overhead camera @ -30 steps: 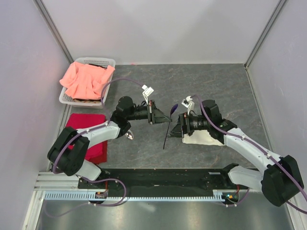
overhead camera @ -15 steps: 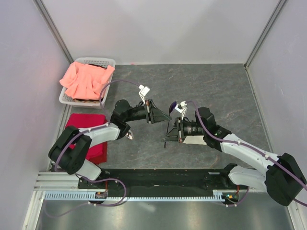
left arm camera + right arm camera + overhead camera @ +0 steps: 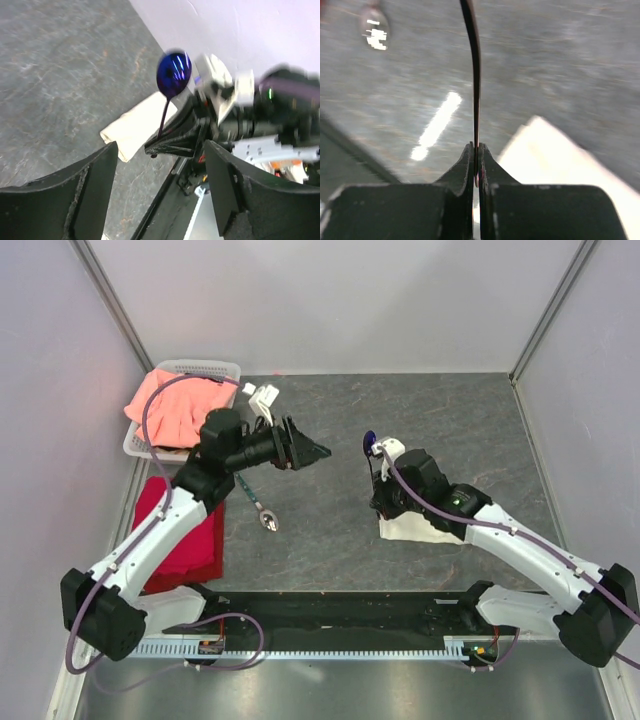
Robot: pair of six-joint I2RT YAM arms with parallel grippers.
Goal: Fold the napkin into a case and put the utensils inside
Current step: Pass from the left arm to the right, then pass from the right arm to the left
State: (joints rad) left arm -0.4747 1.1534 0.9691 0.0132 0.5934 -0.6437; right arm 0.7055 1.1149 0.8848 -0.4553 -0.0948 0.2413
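Beside the napkin [image 3: 555, 165], right claw [image 3: 475, 152] pinches utensil [image 3: 475, 75].

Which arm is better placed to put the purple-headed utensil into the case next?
Right. The right gripper is shut on the utensil beside the case; the left gripper is open, empty, farther off.

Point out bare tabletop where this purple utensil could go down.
Bare: the far table strip right of the basket, and the middle between the spoon and the napkin. Crowded: the left edge, with basket, red cloth and spoon.
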